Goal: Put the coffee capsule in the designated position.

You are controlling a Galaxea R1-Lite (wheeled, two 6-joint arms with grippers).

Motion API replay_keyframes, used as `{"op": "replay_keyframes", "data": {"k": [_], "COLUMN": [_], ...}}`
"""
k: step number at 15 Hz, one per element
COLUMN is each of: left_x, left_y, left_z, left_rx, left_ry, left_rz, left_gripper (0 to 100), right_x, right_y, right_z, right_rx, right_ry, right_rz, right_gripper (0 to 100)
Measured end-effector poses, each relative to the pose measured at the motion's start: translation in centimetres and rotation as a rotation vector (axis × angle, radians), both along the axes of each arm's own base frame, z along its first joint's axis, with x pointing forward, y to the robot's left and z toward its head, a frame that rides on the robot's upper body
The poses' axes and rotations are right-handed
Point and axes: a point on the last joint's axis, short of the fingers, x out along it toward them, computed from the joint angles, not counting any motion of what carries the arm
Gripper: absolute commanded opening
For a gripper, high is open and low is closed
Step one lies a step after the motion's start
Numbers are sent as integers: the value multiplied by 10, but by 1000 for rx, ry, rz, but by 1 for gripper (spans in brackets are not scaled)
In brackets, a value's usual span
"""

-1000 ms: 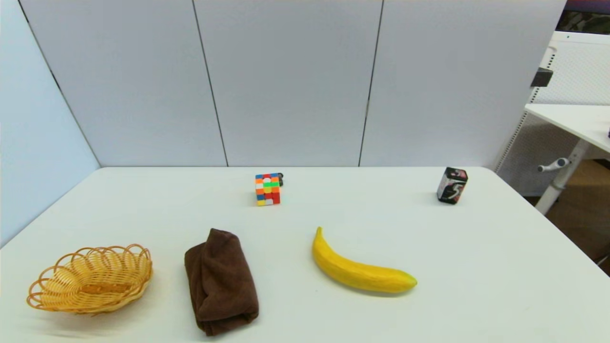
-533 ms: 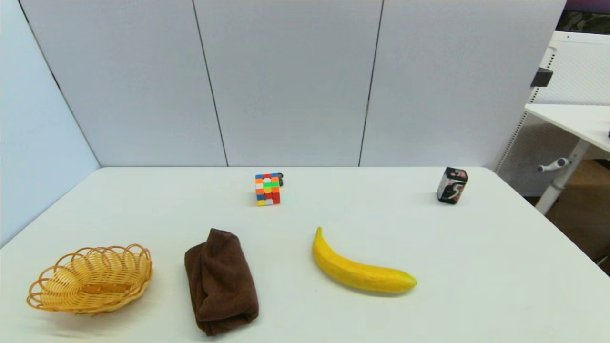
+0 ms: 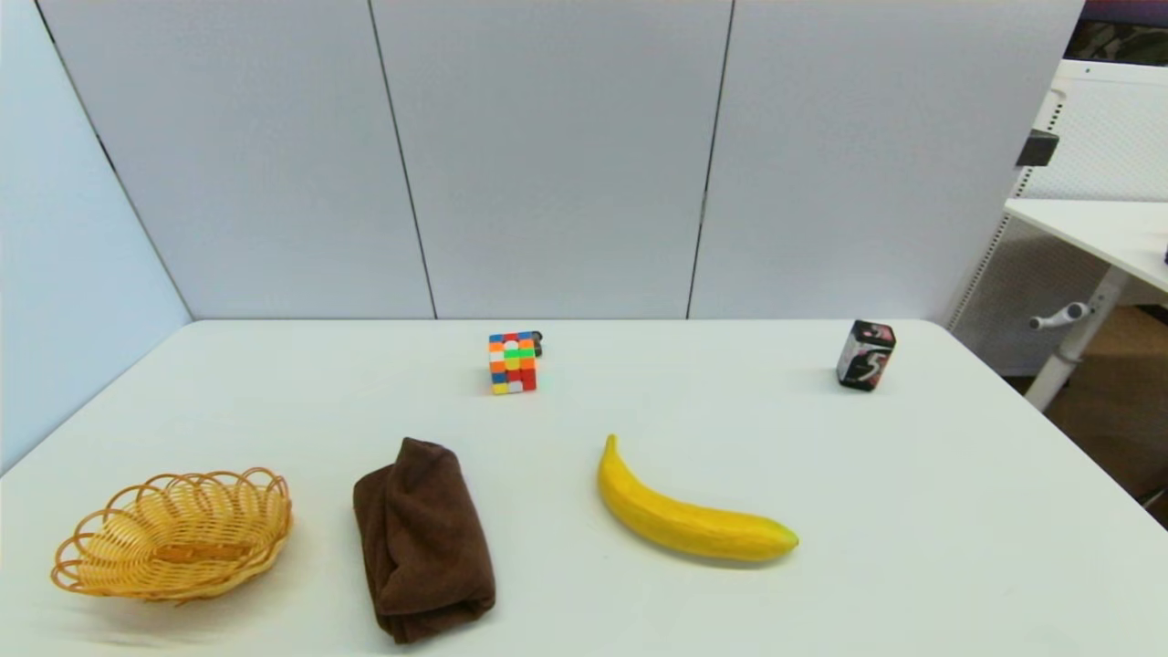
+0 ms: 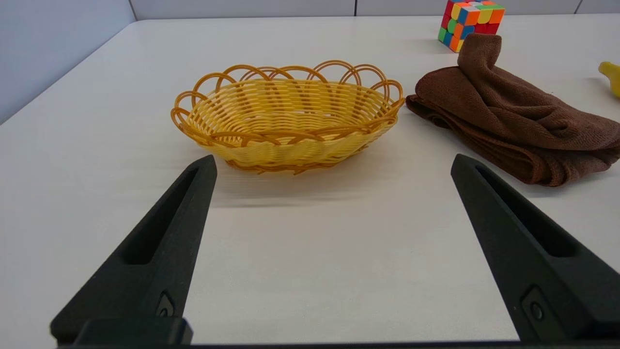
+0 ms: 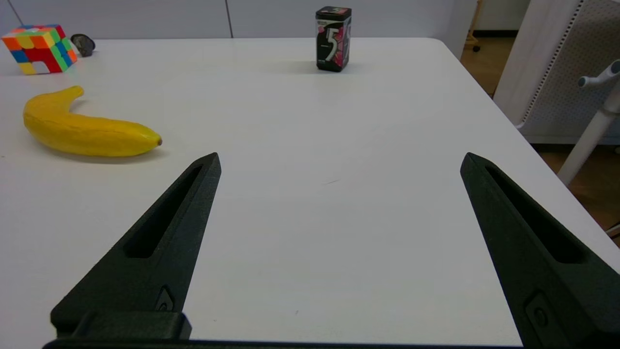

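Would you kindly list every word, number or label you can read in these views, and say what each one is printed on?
"5": large white numeral on the front of the black box at the table's far right; it also shows in the head view.
Small print under the numeral and on the box's lid: too small to read.
No other readable text.

From above we look forward and down across the whole tabletop (image 3: 912,511), the puzzle cube (image 3: 512,362) far off. Our left wrist camera sits low beside the basket (image 4: 286,121), facing that cube; the right one, equally low, faces the far edge. All three views share the cube and the banana (image 5: 85,131).
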Motion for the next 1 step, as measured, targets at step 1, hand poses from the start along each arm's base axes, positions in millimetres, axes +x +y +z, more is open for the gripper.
{"op": "replay_keyframes", "data": {"k": [1], "left_x": [0], "left_y": [0], "left_z": [0], "left_rx": [0], "left_ry": [0], "left_rz": [0], "left_gripper": [100], "right_x": [0], "right_y": [0], "right_z": [0], "right_rx": [0], "right_ry": [0], "right_rz": [0], "right_gripper": [100]}}
